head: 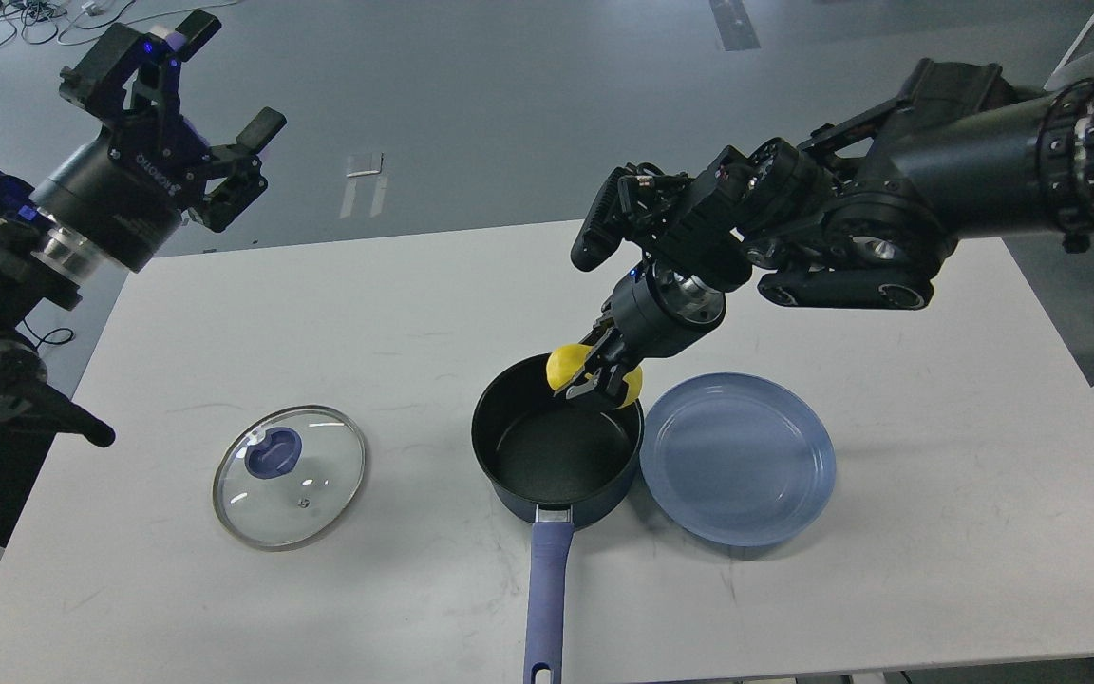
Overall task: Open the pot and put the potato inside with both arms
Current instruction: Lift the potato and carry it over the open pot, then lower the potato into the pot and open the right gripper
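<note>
Head view, right tool [594,378]: centre of the frame, reaching down from the right arm [889,204] at upper right; its fingers are pinched on the potato, held just above the far right rim of the pot, presumably so that it can drop straight in.
Head view, potato [566,365]: bright yellow, showing on either side of the dark fingers; it is not yet resting on the pot's floor as far as can be seen.
Head view, pot [556,446]: lower centre, uncovered, black inside bare; its handle [545,594] points toward the bottom edge of the frame, leaving the mouth free for an approach from above.
Head view, lid [290,475]: lower left of centre, lying flat on the surface with its blue knob up, well apart from the pot; the opening step looks done.
Head view, plate [739,458]: just beside the pot on the right, nothing on it.
Head view, left tool [224,100]: upper left, raised clear of the surface [936,494], fingers spread and holding nothing, seemingly parked out of the way.
</note>
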`<state>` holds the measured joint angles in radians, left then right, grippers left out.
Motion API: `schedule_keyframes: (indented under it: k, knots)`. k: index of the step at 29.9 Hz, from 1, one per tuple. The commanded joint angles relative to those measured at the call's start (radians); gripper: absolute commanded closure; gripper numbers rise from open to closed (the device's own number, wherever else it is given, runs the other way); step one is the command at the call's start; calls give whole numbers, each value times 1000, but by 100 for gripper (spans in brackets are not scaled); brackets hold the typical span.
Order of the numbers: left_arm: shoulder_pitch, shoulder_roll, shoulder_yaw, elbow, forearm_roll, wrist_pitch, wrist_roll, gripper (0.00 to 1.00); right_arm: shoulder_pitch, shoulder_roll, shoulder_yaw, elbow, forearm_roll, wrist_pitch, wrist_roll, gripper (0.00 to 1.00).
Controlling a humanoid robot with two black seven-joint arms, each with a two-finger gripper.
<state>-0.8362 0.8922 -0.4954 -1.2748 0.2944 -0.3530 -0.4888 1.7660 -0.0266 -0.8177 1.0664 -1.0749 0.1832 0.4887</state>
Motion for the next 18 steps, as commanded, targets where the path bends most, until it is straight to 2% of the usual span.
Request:
schedule_keyframes:
  k: [1, 12, 18]
  knots:
    - [0, 1, 0, 0, -1, 0, 0, 2, -8, 27, -6, -11, 39, -16, 0, 79]
    - [0, -1, 0, -1, 0, 0, 0, 2, -68, 27, -15, -60, 50, -19, 0, 75]
    - [0, -1, 0, -1, -1, 0, 0, 2, -83, 27, -17, -63, 102, -54, 0, 73]
